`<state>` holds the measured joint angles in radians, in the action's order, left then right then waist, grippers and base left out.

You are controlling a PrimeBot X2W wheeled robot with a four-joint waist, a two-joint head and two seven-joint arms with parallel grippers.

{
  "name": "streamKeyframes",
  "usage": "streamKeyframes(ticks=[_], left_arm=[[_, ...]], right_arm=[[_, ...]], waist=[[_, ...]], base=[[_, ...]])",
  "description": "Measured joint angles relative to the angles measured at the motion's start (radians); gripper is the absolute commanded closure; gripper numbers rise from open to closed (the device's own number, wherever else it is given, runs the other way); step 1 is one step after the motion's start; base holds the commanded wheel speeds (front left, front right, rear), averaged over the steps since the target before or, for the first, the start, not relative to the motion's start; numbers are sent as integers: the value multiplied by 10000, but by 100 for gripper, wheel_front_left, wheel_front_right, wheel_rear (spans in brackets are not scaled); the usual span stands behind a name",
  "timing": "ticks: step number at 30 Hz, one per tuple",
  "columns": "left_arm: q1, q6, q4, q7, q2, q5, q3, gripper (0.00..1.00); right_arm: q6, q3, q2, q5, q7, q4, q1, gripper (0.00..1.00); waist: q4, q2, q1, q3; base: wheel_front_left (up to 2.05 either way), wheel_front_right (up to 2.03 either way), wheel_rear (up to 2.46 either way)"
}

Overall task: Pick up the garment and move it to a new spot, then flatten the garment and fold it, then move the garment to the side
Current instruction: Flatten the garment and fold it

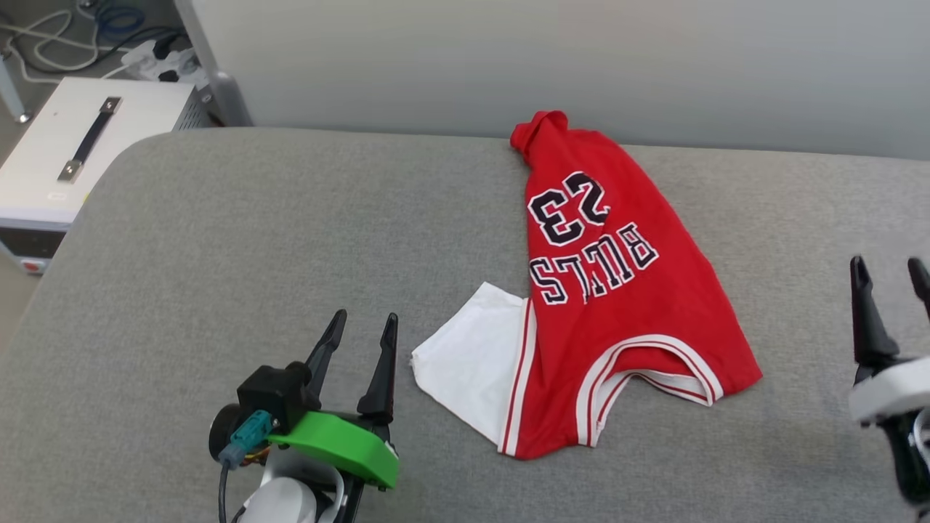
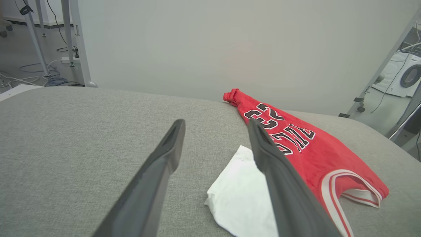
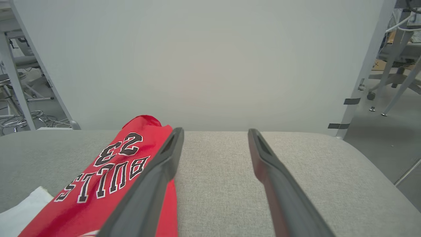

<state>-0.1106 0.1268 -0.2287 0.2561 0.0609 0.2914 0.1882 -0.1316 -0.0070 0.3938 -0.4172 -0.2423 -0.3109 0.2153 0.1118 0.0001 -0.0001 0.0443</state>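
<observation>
Both jaws stand wide open, empty: left gripper point(image 1: 366, 316) near the rumpled red Bulls T-shirt point(image 1: 617, 305) on a grey surface point(image 1: 218, 254), right gripper point(image 1: 888, 261) farther off.

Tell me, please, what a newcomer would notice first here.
The red garment with black "BULLS 23" print, rumpled right of centre on the grey fabric surface, white sleeve toward the left. Then the open left end effector beside that sleeve and the open right end effector further right.

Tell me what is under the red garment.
The garment lies print-up on the grey padded surface; one white sleeve sticks out at its edge. Anything else beneath is covered.
</observation>
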Motion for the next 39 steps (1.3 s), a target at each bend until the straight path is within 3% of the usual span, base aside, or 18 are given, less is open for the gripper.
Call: streamKeyframes(ticks=[6,11,24,32,39], left_arm=[[281,0,12,-2,-8,0,15,0],[411,0,2,-2,-23,-12,46,0],[178,0,-1151,-111,27,-213,366,0],[-816,-268,-2130,-2681,196,-29,397,0],[-1451,-851,-2683,-4134,627,-299,443,0]], right_arm=[[0,-947,-1346,663,263,1918,-1571,0],[0,-1127,-2318,1011,309,2964,-2603,0],[0,-1005,-2460,1064,355,3156,-2760,0],[0,-928,-2424,1181,546,3101,-2757,0],[0,-853,-2426,1239,541,3005,-2698,0]], waist=[[-277,0,0,-228],[-312,0,0,-161],[-684,0,0,24],[-1063,0,0,297],[-1346,0,0,787]], base=[[0,0,0],[0,0,0],[0,0,0],[0,0,0],[0,0,0]])
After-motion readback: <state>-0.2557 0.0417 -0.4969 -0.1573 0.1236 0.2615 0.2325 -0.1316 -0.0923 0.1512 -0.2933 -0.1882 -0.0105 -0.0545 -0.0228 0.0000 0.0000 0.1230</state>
